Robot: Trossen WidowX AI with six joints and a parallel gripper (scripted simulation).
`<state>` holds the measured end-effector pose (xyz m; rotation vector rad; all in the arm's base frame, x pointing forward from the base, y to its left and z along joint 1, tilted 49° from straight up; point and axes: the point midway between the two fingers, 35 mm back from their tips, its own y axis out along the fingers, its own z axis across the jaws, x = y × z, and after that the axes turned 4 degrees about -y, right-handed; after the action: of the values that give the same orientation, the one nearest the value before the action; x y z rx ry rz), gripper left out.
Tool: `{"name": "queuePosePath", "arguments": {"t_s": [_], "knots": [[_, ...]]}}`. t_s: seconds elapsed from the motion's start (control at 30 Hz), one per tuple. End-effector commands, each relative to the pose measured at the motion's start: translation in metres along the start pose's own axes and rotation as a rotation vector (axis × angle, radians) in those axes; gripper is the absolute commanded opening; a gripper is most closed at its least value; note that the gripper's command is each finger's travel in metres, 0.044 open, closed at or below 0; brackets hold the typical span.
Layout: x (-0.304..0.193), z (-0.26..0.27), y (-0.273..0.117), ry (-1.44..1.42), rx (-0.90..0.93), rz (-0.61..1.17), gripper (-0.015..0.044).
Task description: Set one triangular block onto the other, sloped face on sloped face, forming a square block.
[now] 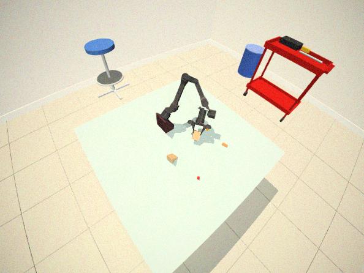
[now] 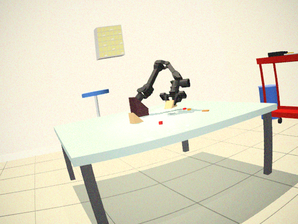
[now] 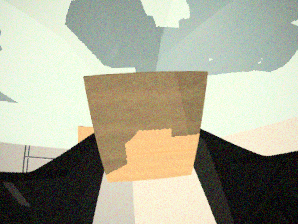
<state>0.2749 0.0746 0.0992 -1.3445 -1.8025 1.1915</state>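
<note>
My gripper [image 1: 198, 133] [image 2: 171, 103] [image 3: 145, 131] is shut on one triangular block [image 1: 196, 135] [image 2: 169, 104] [image 3: 145, 105], with a finger at each side. It holds this block a little above the table [image 1: 132, 171] [image 2: 100, 135]. In the wrist view the block fills the middle, partly in shadow. The other triangular block [image 1: 171, 158] [image 2: 134, 118] stands apart on the table, its slope falling to the right in the exterior view. In the wrist view only a corner of it [image 3: 84, 132] shows beside the left finger.
A small red cube [image 1: 198, 177] [image 2: 160, 122] lies toward the front. An orange piece [image 1: 224, 144] [image 2: 205, 110] lies right of the gripper. Another orange piece [image 1: 207, 129] [image 2: 189, 109] and a red piece [image 2: 184, 108] lie close to the gripper.
</note>
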Motion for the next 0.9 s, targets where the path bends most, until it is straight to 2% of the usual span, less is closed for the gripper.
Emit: {"name": "queuePosePath", "arguments": {"t_s": [0.0, 0.23, 0.5, 0.87], "knots": [[-0.016, 0.0, -0.017, -0.001, -0.005, 0.002, 0.0], [-0.036, 0.006, -0.04, -0.001, -0.008, 0.004, 0.0], [-0.034, 0.006, -0.038, 0.006, -0.004, 0.003, 0.0], [-0.034, 0.01, -0.033, 0.32, 0.056, -0.062, 0.0]]}}
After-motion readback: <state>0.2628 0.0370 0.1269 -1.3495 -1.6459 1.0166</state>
